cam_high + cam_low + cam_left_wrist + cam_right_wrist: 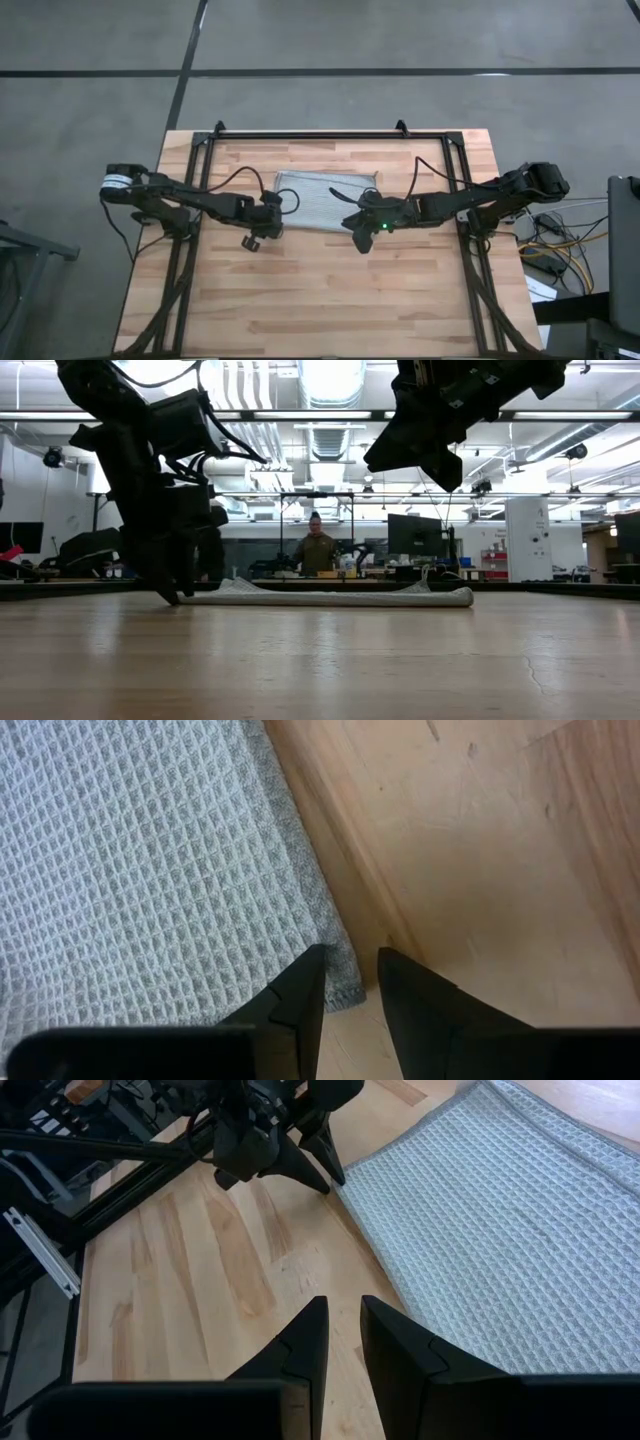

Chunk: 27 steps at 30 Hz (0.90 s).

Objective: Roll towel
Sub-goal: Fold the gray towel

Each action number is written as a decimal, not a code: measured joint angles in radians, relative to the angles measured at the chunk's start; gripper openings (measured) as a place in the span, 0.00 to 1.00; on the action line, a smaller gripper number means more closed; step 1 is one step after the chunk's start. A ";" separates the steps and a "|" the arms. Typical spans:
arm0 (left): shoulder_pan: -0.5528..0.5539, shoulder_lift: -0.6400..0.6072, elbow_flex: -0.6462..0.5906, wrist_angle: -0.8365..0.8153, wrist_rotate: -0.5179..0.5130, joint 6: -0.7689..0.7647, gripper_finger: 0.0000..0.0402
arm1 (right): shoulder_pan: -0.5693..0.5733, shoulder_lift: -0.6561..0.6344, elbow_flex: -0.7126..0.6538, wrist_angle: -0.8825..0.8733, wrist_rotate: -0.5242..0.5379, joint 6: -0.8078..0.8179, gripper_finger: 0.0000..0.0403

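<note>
Towel: the light grey-blue rectangular cloth of waffle-textured fabric (pixel 325 200) lies flat on the pale wooden plank table (pixel 320 300), toward the table's far half, between my two arms.
Towel edges: in the low view the cloth (pixel 330 597) is a thin flat strip, slightly raised at each end; nothing of it is rolled.
My left gripper (pixel 348 990): low at the towel's near left corner, tips down at the table. One finger (pixel 300 995) stands over the hem of the cloth (pixel 150 870), the other on the bare wood just beside it. The fingers sit a narrow gap apart; I cannot tell whether they pinch the corner.
My right gripper (pixel 343 1342): up above the table, off the towel's near right edge, clear of the fabric (pixel 500 1230). Its fingers are a narrow gap apart, with nothing between them.
Left arm from my right wrist: its dark gripper (pixel 300 1165) is planted at the towel's corner.
Beyond the table: a person (pixel 316 550) stands far behind the towel in the room.
</note>
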 joint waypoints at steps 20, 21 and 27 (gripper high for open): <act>0.002 0.009 -0.002 -0.006 -0.048 -0.050 0.03 | 0.000 0.000 0.000 0.001 0.000 0.008 0.15; 0.002 0.009 -0.003 -0.006 -0.048 -0.050 0.02 | 0.000 0.000 0.000 0.001 0.000 0.008 0.15; 0.002 0.009 -0.003 -0.006 -0.048 -0.050 0.02 | 0.000 0.000 0.000 0.001 0.000 0.015 0.15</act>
